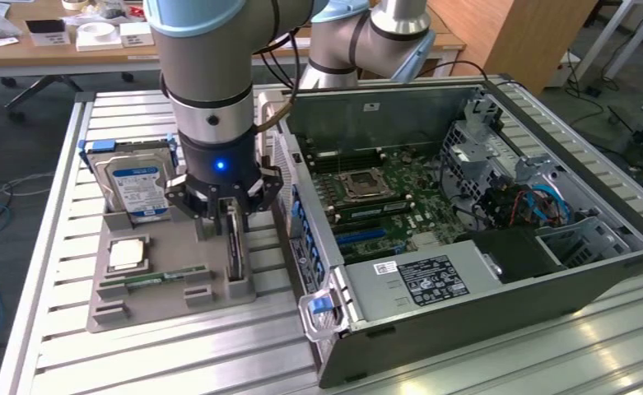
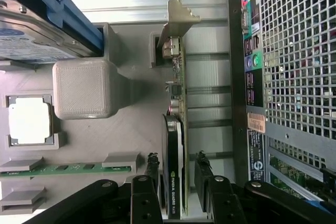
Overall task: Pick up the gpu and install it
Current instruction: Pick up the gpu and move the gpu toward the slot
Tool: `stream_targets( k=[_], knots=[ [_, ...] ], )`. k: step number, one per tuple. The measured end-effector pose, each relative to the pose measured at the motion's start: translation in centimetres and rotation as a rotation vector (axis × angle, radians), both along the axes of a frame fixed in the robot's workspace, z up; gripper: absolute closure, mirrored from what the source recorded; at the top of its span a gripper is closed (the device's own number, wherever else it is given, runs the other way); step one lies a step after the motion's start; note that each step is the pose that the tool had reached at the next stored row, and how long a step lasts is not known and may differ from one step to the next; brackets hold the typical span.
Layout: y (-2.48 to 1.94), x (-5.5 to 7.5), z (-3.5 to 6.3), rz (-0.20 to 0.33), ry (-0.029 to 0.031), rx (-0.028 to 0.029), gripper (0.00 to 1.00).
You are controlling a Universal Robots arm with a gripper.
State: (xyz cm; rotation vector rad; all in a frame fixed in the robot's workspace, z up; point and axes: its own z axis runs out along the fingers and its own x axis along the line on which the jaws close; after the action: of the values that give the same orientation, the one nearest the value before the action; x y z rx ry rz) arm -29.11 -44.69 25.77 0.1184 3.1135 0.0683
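GPU (image 1: 235, 247) stands on edge in gray fixture (image 1: 134, 309), just beside the computer case (image 1: 519, 288).
Note the gripper (image 1: 230, 226) straddles it, fingers (image 2: 202, 171) parted, not clamped; edge-up seating likely presents both faces to you.

The graphics card (image 2: 175, 145), standing on edge just beside the computer case (image 2: 294, 51), is carrying white lettering along its black edge, reading "NVIDIA QUADRO". A short model code is following it, too small to make out. On the rear panel of the computer case, an orange sticker (image 2: 255, 123) and a round badge (image 2: 255, 164) next to it are showing print that is not legible. Inside the computer case, the power supply (image 1: 376, 303) is bearing a black label (image 1: 431, 280) and a small white sticker (image 1: 385, 267), both in unreadable fine print. Farther from the computer case than the card, the hard drive (image 1: 118, 169) is wearing a blue-and-white label (image 1: 143, 197) whose text is illegible.
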Motion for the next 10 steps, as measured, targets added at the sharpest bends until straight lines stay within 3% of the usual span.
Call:
stream_targets(
  k=[10],
  knots=[
    [0.10,-0.01,-0.72,0.000,0.0001,0.0034,0.58]
  ],
)
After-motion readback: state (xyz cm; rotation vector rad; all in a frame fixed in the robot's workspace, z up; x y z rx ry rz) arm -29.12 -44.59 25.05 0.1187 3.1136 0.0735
